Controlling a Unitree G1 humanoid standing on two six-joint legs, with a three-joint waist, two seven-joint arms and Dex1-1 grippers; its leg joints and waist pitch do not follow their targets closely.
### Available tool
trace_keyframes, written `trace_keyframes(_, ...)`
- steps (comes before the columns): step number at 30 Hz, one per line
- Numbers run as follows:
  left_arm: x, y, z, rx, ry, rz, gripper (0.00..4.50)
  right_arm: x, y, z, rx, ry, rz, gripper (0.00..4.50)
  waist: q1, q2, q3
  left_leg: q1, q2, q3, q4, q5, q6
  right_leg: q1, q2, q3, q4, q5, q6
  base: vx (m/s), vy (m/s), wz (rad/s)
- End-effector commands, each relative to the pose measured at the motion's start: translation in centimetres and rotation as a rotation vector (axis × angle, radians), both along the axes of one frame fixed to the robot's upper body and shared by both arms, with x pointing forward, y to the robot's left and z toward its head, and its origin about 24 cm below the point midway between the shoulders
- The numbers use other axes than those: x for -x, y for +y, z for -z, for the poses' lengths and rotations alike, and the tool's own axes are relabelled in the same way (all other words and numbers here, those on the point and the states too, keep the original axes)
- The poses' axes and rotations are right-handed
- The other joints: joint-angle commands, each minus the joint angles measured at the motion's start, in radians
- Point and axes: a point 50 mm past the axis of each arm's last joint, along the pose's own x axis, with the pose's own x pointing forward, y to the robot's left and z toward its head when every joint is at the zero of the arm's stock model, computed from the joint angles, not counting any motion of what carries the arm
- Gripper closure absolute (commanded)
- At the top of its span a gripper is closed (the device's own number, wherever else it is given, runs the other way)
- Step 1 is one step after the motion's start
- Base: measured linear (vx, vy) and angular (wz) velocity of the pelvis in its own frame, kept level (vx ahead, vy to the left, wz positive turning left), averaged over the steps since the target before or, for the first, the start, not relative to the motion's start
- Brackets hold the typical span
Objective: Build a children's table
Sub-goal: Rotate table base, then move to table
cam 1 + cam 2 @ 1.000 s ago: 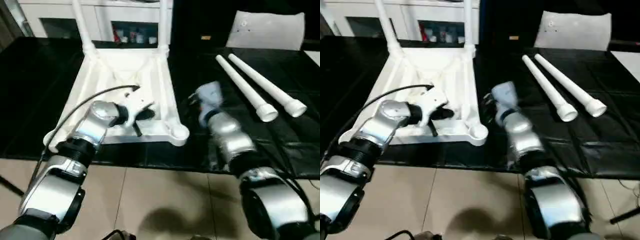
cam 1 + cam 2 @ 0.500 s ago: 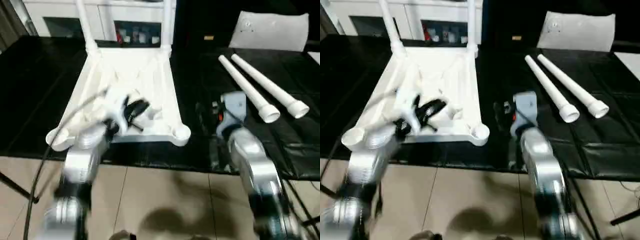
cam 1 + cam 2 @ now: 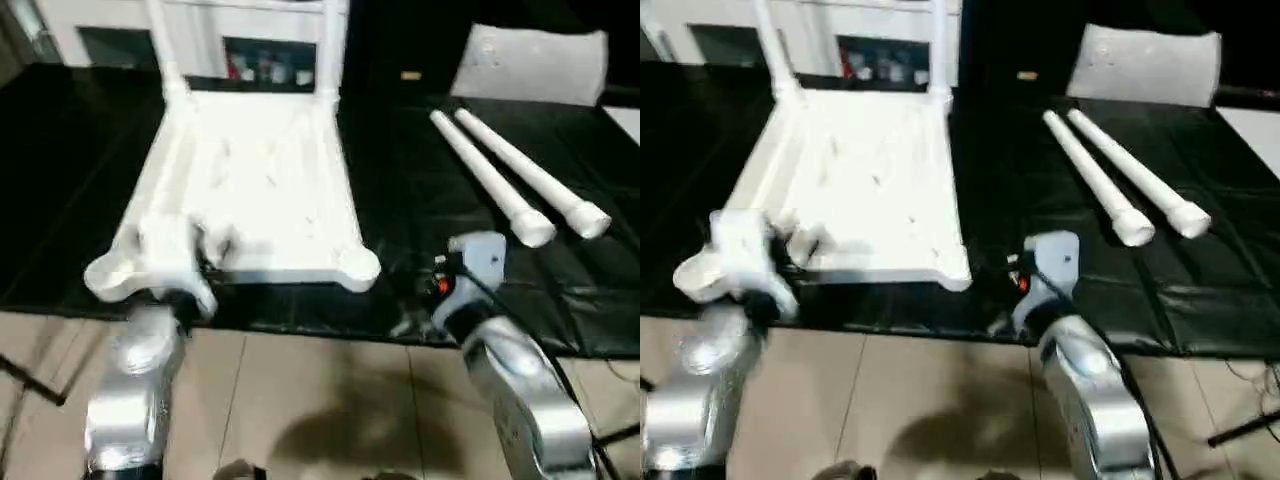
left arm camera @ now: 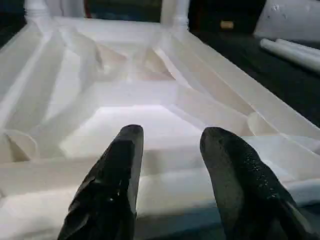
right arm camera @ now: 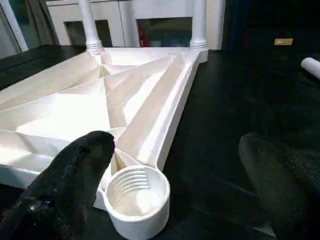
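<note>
Right pincer released, empty | left pincer parted, empty | two legs loose on desk | take one by its narrow end, seat it square in near socket of tabletop.

Setting: indoor test or demonstration room with home-style furnishing. Evidence: black-covered worktable standing on beige tiled floor; white cabinet with glazed doors, well beyond the left gripper, holding small coloured items.

Open black mat between tabletop and loose legs
</note>
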Motion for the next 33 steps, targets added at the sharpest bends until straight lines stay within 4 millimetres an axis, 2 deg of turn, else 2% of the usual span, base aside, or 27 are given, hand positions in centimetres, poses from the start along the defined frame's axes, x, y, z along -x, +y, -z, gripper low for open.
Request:
trace_keyframes(1, 0.1, -0.5, -0.8, -0.003, -0.032, 0.019, 2.05, 0.4, -1.0, 0.6, 0.013, 0.030, 0.047, 0.00, -0.003, 0.005, -0.052, 0.032, 0.057, -0.021, -0.088, -0.270, -0.024, 0.017, -0.055, 0.045, -0.080, -0.139, -0.134, 0.000, 0.000, 0.00)
trace_keyframes(3, 0.2, -0.6, -0.8, 0.019, -0.043, 0.006, 2.01, 0.8, -1.6, 1.2, 0.046, 0.059, 0.048, 0.00, -0.002, 0.005, -0.051, 0.028, 0.056, -0.024, -0.092, -0.290, -0.038, 0.022, -0.055, 0.044, -0.082, -0.162, -0.121, 0.000, 0.000, 0.00)
trace_keyframes(6, 0.6, -0.7, -0.5, 0.025, -0.049, 0.002, 1.81, 0.8, -2.0, 1.1, 0.019, 0.065, 0.100, 0.00, -0.007, 0.000, -0.050, 0.026, 0.053, -0.024, -0.091, -0.312, -0.039, 0.021, -0.057, 0.044, -0.085, -0.202, -0.107, 0.000, 0.000, 0.00)
trace_keyframes(7, 0.7, -0.6, -0.4, 0.016, -0.042, -0.005, 1.64, 0.7, -2.0, 1.0, 0.034, 0.065, 0.107, 0.00, -0.008, -0.006, -0.049, 0.025, 0.053, -0.025, -0.091, -0.313, -0.037, 0.021, -0.057, 0.044, -0.087, -0.214, -0.103, 0.000, 0.000, 0.00)
trace_keyframes(10, 1.1, -0.4, -0.3, 0.000, -0.035, -0.017, 1.53, 0.3, -1.8, 0.6, 0.032, 0.056, 0.147, 0.00, -0.016, -0.003, -0.050, 0.027, 0.053, -0.026, -0.090, -0.307, -0.039, 0.017, -0.055, 0.043, -0.085, -0.230, -0.099, 0.000, 0.000, 0.00)
trace_keyframes(11, 1.1, -0.3, -0.3, -0.002, -0.033, -0.023, 1.32, 0.1, -1.7, 0.4, 0.022, 0.042, 0.151, 0.00, -0.017, -0.001, -0.050, 0.030, 0.056, -0.029, -0.092, -0.312, -0.048, 0.016, -0.050, 0.041, -0.083, -0.225, -0.099, 0.000, 0.000, 0.00)
trace_keyframes(13, 1.1, -0.3, -0.3, -0.007, -0.031, -0.022, 1.19, 0.1, -1.7, 0.2, 0.018, 0.030, 0.154, 0.00, -0.021, 0.005, -0.050, 0.040, 0.066, -0.040, -0.098, -0.342, -0.090, 0.015, -0.031, 0.031, -0.078, -0.191, -0.090, 0.000, 0.000, 0.00)
trace_keyframes(14, 1.2, -0.2, -0.3, -0.020, -0.029, -0.023, 1.14, 0.0, -1.9, 0.1, 0.019, 0.023, 0.176, 0.00, -0.027, 0.010, -0.050, 0.045, 0.078, -0.050, -0.102, -0.361, -0.115, 0.016, -0.017, 0.023, -0.076, -0.138, -0.089, 0.000, 0.000, 0.00)
trace_keyframes(15, 1.3, -0.1, -0.2, -0.032, -0.029, -0.016, 1.02, 0.0, -2.1, 0.1, 0.023, 0.019, 0.191, 0.00, -0.032, 0.022, -0.049, 0.058, 0.099, -0.066, -0.113, -0.388, -0.122, 0.012, -0.006, 0.013, -0.069, -0.098, -0.103, 0.000, 0.000, 0.00)
trace_keyframes(16, 1.3, -0.1, -0.1, -0.038, -0.023, -0.016, 0.88, 0.0, -2.3, 0.0, 0.046, 0.012, 0.213, 0.00, -0.037, 0.023, -0.050, 0.054, 0.102, -0.068, -0.113, -0.393, -0.105, 0.017, -0.009, 0.012, -0.067, -0.079, -0.118, 0.000, 0.000, 0.00)
trace_keyframes(17, 1.3, 0.0, 0.0, -0.045, -0.019, -0.018, 0.79, 0.0, -2.6, 0.1, 0.078, 0.014, 0.244, 0.00, -0.038, 0.020, -0.051, 0.051, 0.098, -0.064, -0.111, -0.387, -0.093, 0.019, -0.010, 0.011, -0.069, -0.072, -0.128, 0.000, 0.000, 0.00)
trace_keyframes(18, 1.3, 0.0, 0.0, -0.051, -0.017, -0.021, 0.75, 0.0, -2.8, 0.2, 0.100, 0.016, 0.268, 0.00, -0.035, 0.013, -0.049, 0.035, 0.066, -0.039, -0.095, -0.378, -0.081, 0.023, -0.022, 0.017, -0.084, -0.104, -0.134, 0.000, 0.000, 0.00)
trace_keyframes(19, 1.4, 0.0, 0.0, -0.049, -0.017, -0.022, 0.68, 0.0, -2.8, 0.3, 0.106, 0.030, 0.270, 0.00, -0.026, -0.005, -0.050, 0.023, 0.039, -0.020, -0.078, -0.357, -0.076, 0.024, -0.036, 0.029, -0.095, -0.205, -0.104, 0.000, 0.000, 0.00)
trace_keyframes(20, 1.4, 0.1, -0.2, -0.042, -0.027, -0.029, 0.68, 0.3, -2.9, 0.9, 0.118, 0.120, 0.264, 0.00, -0.022, -0.006, -0.049, 0.022, 0.034, -0.019, -0.076, -0.338, -0.076, 0.024, -0.038, 0.033, -0.095, -0.256, -0.084, 0.000, 0.000, 0.00)
trace_keyframes(21, 1.4, 0.2, -0.4, -0.046, -0.036, -0.044, 0.56, 0.6, -2.8, 1.1, 0.100, 0.157, 0.237, 0.00, -0.013, -0.011, -0.050, 0.022, 0.037, -0.018, -0.076, -0.315, -0.060, 0.022, -0.052, 0.045, -0.101, -0.337, -0.045, 0.000, 0.000, 0.00)
trace_keyframes(22, 1.5, 0.2, -0.6, -0.044, -0.046, -0.044, 0.43, 0.7, -2.7, 1.1, 0.092, 0.157, 0.223, 0.00, -0.013, -0.012, -0.048, 0.018, 0.042, -0.022, -0.078, -0.299, -0.050, 0.020, -0.060, 0.049, -0.103, -0.386, -0.033, 0.000, 0.000, 0.00)
trace_keyframes(23, 1.6, 0.1, -0.7, -0.046, -0.054, -0.036, 0.35, 0.8, -2.5, 1.0, 0.101, 0.139, 0.206, 0.00, -0.012, -0.010, -0.048, 0.018, 0.045, -0.024, -0.081, -0.298, -0.051, 0.018, -0.058, 0.047, -0.103, -0.400, -0.030, 0.000, 0.000, 0.00)
trace_keyframes(26, 2.0, 0.1, -0.8, -0.020, -0.073, -0.041, 0.21, 1.0, -2.1, 1.0, 0.119, 0.118, 0.180, 0.00, -0.016, -0.007, -0.048, 0.024, 0.054, -0.027, -0.087, -0.318, -0.057, 0.011, -0.047, 0.042, -0.097, -0.351, -0.046, 0.000, 0.000, 0.00)
trace_keyframes(29, 2.2, 0.3, -0.7, -0.019, -0.057, -0.052, 0.10, 0.9, -1.8, 0.8, 0.119, 0.101, 0.168, 0.00, -0.014, -0.008, -0.050, 0.031, 0.054, -0.025, -0.086, -0.336, -0.057, 0.007, -0.045, 0.045, -0.094, -0.318, -0.063, 0.000, 0.000, 0.00)
trace_keyframes(31, 2.2, 0.5, -0.6, -0.088, -0.058, -0.056, 0.10, 0.7, -1.8, 0.8, 0.120, 0.103, 0.170, 0.00, -0.012, -0.008, -0.050, 0.033, 0.054, -0.024, -0.087, -0.334, -0.057, 0.005, -0.044, 0.045, -0.093, -0.291, -0.062, 0.000, 0.000, 0.00)
trace_keyframes(32, 2.0, 0.6, -0.5, -0.094, -0.051, -0.068, 0.10, 0.6, -1.8, 0.8, 0.115, 0.113, 0.176, 0.00, -0.013, -0.008, -0.051, 0.032, 0.055, -0.026, -0.088, -0.328, -0.061, 0.008, -0.042, 0.044, -0.089, -0.268, -0.061, 0.000, 0.000, 0.00)
trace_keyframes(33, 1.9, 0.6, -0.5, -0.089, -0.054, -0.073, 0.10, 0.5, -1.9, 0.8, 0.112, 0.125, 0.180, 0.00, -0.017, -0.001, -0.051, 0.042, 0.063, -0.037, -0.095, -0.345, -0.093, 0.007, -0.024, 0.035, -0.084, -0.236, -0.062, 0.000, 0.000, 0.00)
